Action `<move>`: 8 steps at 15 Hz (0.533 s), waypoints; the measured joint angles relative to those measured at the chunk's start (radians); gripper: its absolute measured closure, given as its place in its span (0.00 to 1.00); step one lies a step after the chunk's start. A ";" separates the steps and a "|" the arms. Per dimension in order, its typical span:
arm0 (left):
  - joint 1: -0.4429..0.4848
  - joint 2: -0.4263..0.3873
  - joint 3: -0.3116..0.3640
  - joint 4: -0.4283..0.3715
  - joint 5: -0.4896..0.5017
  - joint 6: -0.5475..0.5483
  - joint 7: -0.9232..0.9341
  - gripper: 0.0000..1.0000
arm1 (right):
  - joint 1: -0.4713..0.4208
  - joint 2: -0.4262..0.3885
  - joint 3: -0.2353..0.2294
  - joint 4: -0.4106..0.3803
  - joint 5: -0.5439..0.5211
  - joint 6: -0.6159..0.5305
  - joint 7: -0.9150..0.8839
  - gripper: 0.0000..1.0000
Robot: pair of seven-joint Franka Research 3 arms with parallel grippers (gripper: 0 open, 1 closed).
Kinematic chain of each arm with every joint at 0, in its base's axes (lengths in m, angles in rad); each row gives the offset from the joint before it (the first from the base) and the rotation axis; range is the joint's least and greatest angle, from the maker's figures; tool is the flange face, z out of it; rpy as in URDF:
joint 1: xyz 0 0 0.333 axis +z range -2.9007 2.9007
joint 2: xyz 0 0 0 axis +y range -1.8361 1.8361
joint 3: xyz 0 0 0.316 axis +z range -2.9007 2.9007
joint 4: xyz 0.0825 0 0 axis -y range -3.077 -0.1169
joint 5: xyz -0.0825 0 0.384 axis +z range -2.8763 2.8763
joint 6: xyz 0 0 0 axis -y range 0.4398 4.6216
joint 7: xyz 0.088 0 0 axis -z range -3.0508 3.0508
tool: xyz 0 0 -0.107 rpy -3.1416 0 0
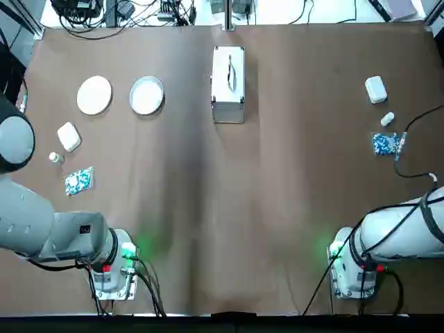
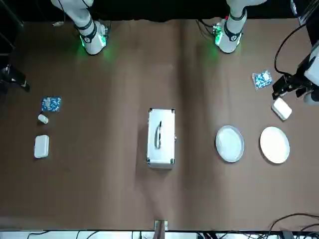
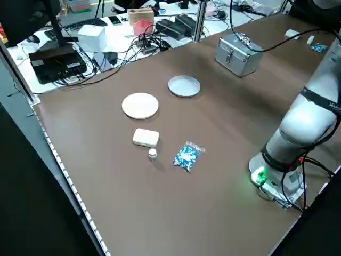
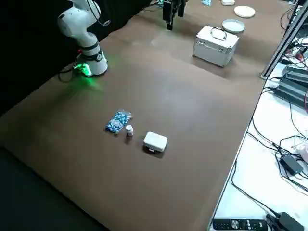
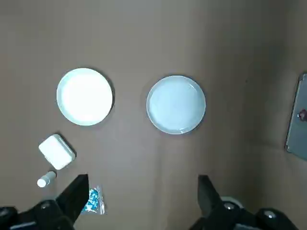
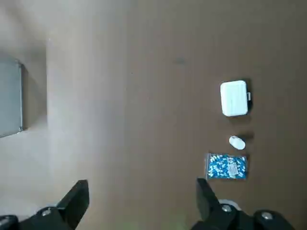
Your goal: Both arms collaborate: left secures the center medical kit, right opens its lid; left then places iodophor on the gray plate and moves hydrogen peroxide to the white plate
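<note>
Medical kit (image 1: 228, 84) sits shut at the far middle of the table in the top view, lid (image 1: 228, 71) flat with its slim handle up, and the gray plate (image 1: 146, 95) and white plate (image 1: 94, 94) lie side by side off to its left. Front view shows the left gripper (image 2: 288, 85) hanging near the white plate (above a small white box (image 2: 282, 109)). Wrist views: left gripper's fingers (image 5: 75, 195) are spread wide with nothing between them, and the right gripper (image 6: 140, 201) is spread and bare too.
</note>
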 joint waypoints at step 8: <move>0.000 0.026 0.001 -0.007 0.000 -0.015 -0.028 0.00 | -0.002 -0.004 -0.005 0.002 -0.002 0.003 0.000 0.01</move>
